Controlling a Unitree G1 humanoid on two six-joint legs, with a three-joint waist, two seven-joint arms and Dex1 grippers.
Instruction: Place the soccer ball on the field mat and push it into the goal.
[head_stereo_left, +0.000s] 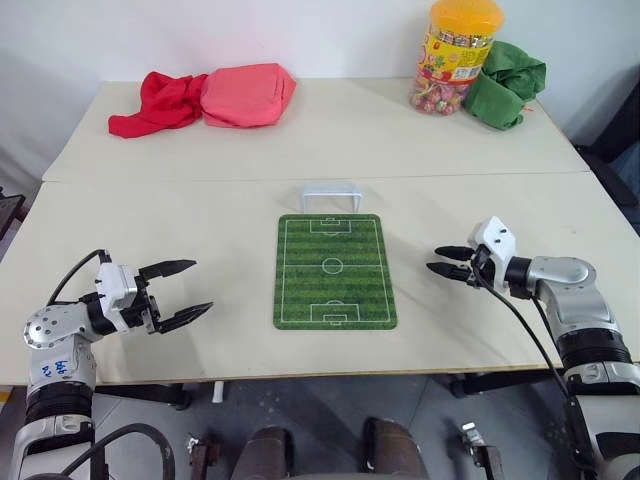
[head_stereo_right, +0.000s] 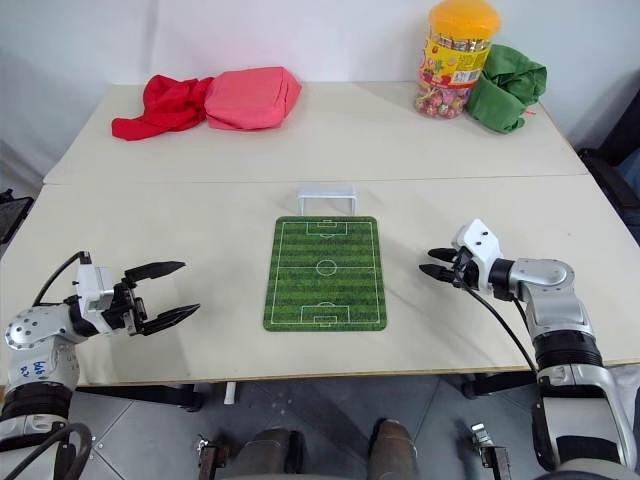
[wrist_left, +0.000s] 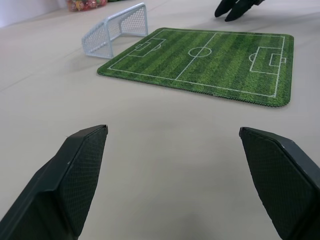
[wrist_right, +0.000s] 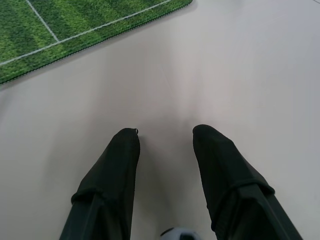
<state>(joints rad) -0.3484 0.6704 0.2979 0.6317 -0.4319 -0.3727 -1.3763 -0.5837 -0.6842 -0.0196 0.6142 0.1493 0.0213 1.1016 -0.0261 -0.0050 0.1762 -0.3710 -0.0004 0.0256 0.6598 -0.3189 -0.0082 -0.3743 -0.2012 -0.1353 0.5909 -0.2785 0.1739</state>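
Bright, even overhead light; soft faint shadows on the tabletop. No glare. Wrist views are fairly sharp close up.

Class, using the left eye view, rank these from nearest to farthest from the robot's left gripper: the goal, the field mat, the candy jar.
1. field mat, to the left gripper's right
2. goal, beyond the mat's far edge
3. candy jar, at the table's far right

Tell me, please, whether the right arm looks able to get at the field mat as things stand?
Probably yes: the right gripper hovers just beside the field mat, pointing toward it, with only bare table between them.
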